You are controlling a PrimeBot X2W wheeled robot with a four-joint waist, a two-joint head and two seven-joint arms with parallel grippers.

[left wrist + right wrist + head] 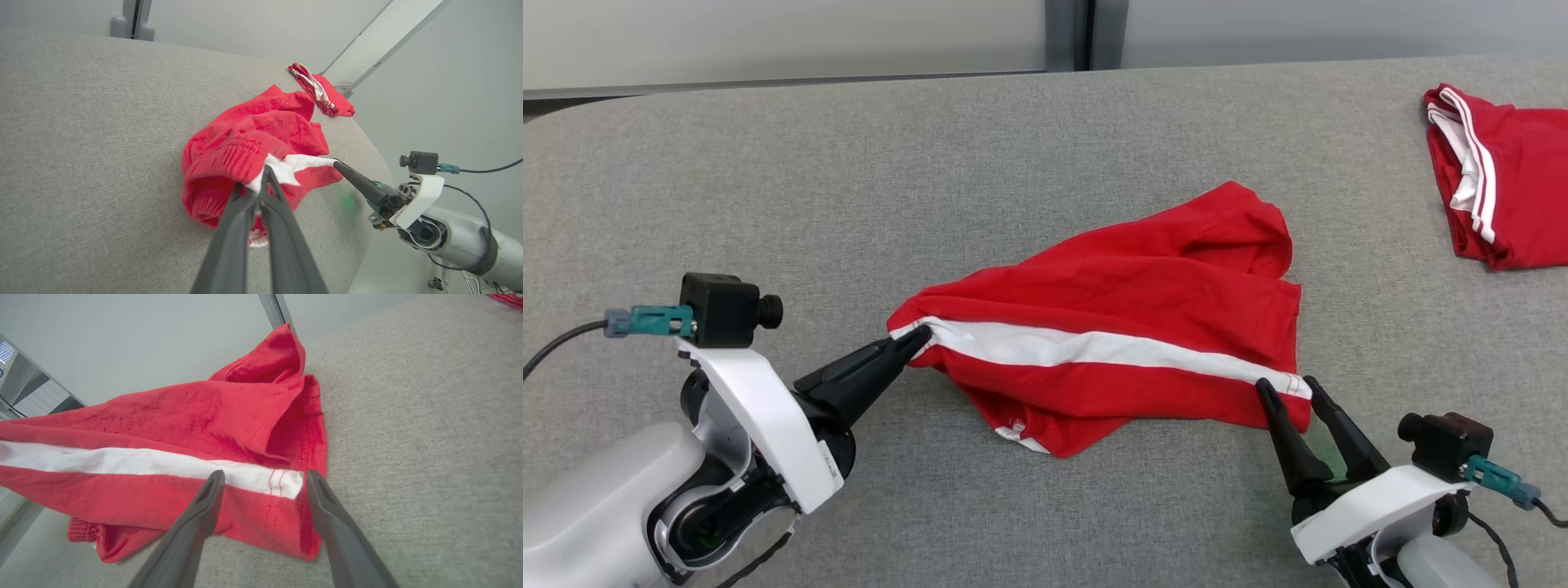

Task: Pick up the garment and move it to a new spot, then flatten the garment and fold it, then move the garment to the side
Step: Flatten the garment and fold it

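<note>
Our left gripper (920,335) is pinched on the waistband corner of the red shorts (1127,286), at one end of the white stripe (1078,347), while our right gripper (1286,385) stands spread astride the stripe's hem end. We judge the two ends are chosen so the shorts, crumpled midway on the grey table (849,180), can be stretched flat; another folded red garment (1515,188) lies well apart

red garment (1111,286), white stripe (1094,349)

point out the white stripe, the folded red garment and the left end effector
white stripe (1094,349), head view, mid stripe
folded red garment (1523,188), head view, red top
left end effector (917,336), head view, fingertips
</note>
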